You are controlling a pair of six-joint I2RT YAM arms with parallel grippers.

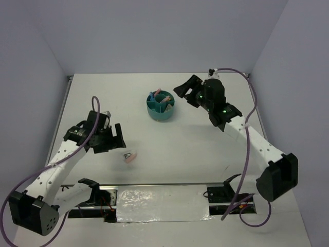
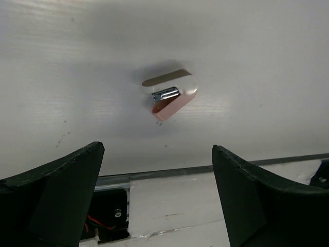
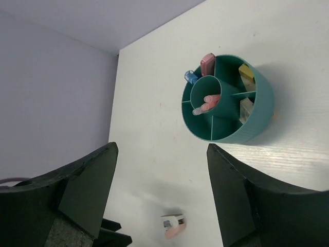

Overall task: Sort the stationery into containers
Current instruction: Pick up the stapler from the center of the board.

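Stationery is split between two places: one piece lies loose on the table (image 1: 205,144) and the rest sits in the tub farther back.

Nearest, a silver strip (image 1: 159,200) runs along the table's front edge between the arm bases. Just beyond it lies the pink-white block (image 1: 129,157), alone on the bare surface. The left wrist view shows it (image 2: 169,98) with a pink underside, a white top and a small metal part, touching nothing. The left gripper (image 1: 112,141) hangs at about 10 o'clock from the block, near it but apart. In its own camera the left gripper (image 2: 157,195) has its jaws spread wide, with the block beyond them.

Farther back, at about 1 o'clock from the block, the teal tub (image 1: 161,107) stands upright. From the right wrist camera the tub (image 3: 226,136) shows a round centre well ringed by divided compartments. Pink pens (image 3: 208,103) lean in the well. Around it sit a blue capsule (image 3: 191,77) at 11 o'clock, a pink piece (image 3: 207,63) at 12, a tan block (image 3: 247,72) at 2 and a grey block (image 3: 245,109) at 4.

The right gripper (image 1: 186,93) hovers at about 2 o'clock from the tub, well above its rim. Its jaws are also spread wide (image 3: 162,195), gripping nothing.
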